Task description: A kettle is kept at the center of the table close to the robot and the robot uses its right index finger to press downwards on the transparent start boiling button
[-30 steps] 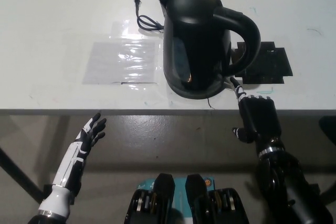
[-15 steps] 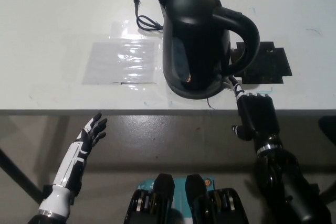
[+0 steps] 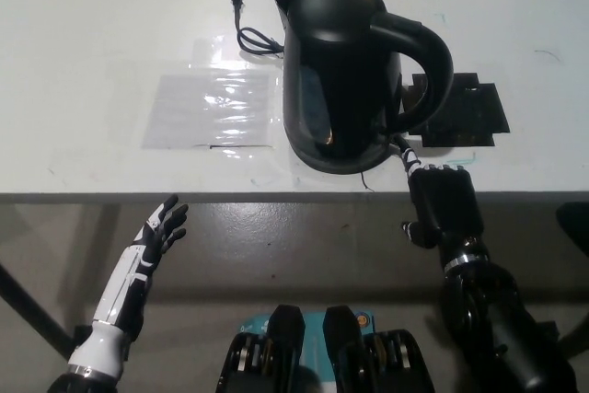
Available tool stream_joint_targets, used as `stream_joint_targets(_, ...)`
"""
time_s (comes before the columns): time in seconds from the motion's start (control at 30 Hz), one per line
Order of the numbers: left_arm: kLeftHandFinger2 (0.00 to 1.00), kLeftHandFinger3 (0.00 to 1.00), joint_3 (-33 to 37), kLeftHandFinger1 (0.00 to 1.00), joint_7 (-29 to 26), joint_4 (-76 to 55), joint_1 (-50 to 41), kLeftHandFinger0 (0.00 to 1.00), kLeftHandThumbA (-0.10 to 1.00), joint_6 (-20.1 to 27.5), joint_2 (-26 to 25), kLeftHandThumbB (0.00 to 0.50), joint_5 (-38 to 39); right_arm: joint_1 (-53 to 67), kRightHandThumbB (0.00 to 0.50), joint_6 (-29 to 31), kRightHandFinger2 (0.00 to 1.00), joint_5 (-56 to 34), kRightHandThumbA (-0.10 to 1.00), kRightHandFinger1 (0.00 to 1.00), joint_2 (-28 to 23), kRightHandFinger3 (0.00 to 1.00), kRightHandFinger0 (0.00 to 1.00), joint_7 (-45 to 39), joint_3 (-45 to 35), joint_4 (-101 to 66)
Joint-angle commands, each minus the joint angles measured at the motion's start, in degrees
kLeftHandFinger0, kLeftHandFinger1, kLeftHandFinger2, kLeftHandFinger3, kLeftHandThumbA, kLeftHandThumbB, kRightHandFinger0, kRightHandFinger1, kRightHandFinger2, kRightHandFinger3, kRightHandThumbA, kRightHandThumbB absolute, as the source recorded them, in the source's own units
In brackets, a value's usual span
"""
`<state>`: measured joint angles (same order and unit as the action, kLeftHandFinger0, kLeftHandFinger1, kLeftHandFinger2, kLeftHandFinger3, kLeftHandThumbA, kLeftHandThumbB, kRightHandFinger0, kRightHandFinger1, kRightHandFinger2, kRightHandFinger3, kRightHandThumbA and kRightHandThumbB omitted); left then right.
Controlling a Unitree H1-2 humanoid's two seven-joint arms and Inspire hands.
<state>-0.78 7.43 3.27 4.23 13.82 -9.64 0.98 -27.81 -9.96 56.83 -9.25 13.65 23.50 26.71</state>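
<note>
1. 1 kettle stands mid-table, near my edge.
2. My right hand is curled, holding nothing, its index finger stretched to the kettle's base below the handle (button hidden there).
3. I judge the kettle rigid and fairly heavy; press straight down, no grasp.
4. Left hand rests open, raised above table height.

No legible text, label, brand, number or sign in the head view. The kettle body shows plain black with only a small orange glint, no readable mark. The worktop carries faint coloured pen strokes, none forming characters.
</note>
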Motion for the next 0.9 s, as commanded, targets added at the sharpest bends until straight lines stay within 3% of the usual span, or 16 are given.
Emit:
stream_joint_targets(0.0,1.0,1.0,-0.23,1.0,0.52,-1.66,1.13,1.0,1.0,1.13,-1.02,0.322,0.52,-0.31,0.311,-0.55,0.0,-1.04,1.0,0.0,-0.42,1.0,0.0,-3.51,1.42,-0.42)
stream_joint_targets(0.23,1.0,1.0,-0.14,1.0,0.39,-1.78,1.08,1.0,1.0,1.18,-0.87,0.324,0.35,0.41,0.338,-3.4,0.0,-0.54,1.0,0.0,-1.11,1.0,0.0,-7.75,2.89,-2.6)
stream_joint_targets(0.63,1.0,1.0,-0.26,1.0,0.43,-1.46,1.37,1.0,1.0,1.63,-1.02,0.312,0.5,-0.21,0.338,-7.92,0.01,0.03,1.0,0.0,-2.25,1.0,0.0,-14.5,4.41,-5.75)
stream_joint_targets(0.87,1.0,1.0,-0.24,1.0,0.39,-1.74,1.32,1.0,1.0,1.14,-0.85,0.312,0.64,0.74,0.323,-6.92,0.0,-0.87,1.0,0.0,-2.94,1.0,0.0,-13.04,3.66,-9.4)
